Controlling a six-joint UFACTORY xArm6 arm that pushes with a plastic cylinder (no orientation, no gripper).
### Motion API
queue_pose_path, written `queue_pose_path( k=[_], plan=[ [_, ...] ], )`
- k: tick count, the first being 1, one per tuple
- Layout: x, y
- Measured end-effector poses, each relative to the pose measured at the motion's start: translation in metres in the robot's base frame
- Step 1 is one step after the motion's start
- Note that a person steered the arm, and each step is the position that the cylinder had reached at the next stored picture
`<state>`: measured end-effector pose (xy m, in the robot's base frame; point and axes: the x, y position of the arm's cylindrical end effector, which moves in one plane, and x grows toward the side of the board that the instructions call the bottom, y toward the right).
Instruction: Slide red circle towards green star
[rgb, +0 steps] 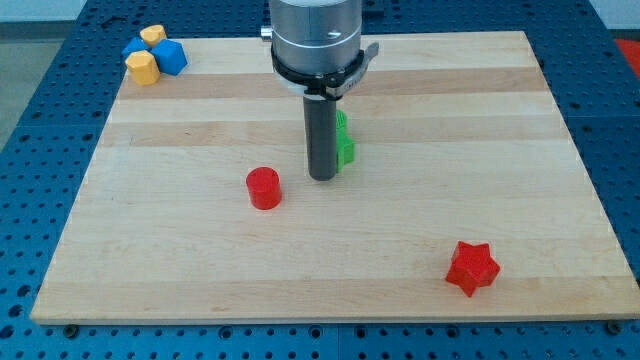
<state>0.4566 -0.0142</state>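
The tip (322, 178) carries no pincer, so nothing opens or grips. The red circle (264, 188) sits on the tabletop (480, 150) at the tip's nine o'clock; the green star (344, 140), half hidden, touches the rod at two o'clock.

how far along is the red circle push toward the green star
Done: nothing visible yet; the red circle sits apart from the green star, on its left and slightly nearer the view's bottom. In hand: my tip stands right beside the green star, partly hiding it, on the circle's right and not touching it. Left: get round to the circle's left side and slide it rightward to the star.
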Motion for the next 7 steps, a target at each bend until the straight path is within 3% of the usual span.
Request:
queue_pose_path(
  k=[1, 2, 4, 5, 7],
  plan=[
    [0.037, 0.0],
    [0.062, -0.035],
    [0.052, -0.113],
    [0.033, -0.09],
    [0.064, -0.074]
  ],
)
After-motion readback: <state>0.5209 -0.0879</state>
